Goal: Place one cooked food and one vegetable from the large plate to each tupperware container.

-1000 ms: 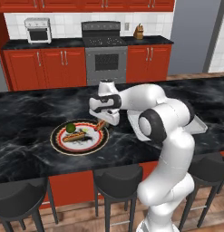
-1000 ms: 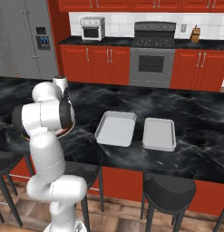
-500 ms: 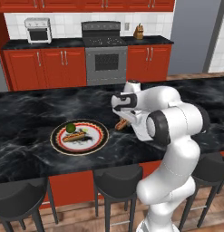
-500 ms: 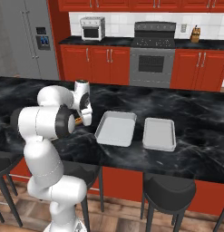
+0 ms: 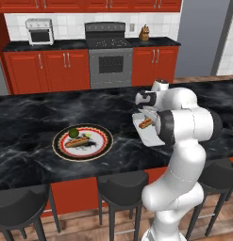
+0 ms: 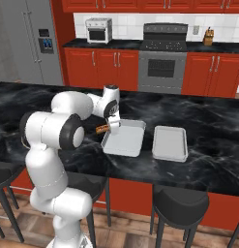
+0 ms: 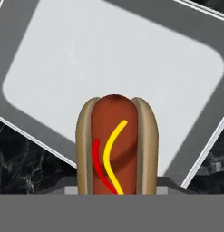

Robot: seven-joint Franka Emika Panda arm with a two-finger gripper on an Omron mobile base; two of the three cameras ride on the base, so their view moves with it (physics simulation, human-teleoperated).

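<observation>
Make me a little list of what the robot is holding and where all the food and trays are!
holding: hot dog in the gripper
hot dog position: over the edge of the nearer tray
other tray: beside it, nothing inside
large plate: on the black counter
on plate: second hot dog, round green vegetable
</observation>
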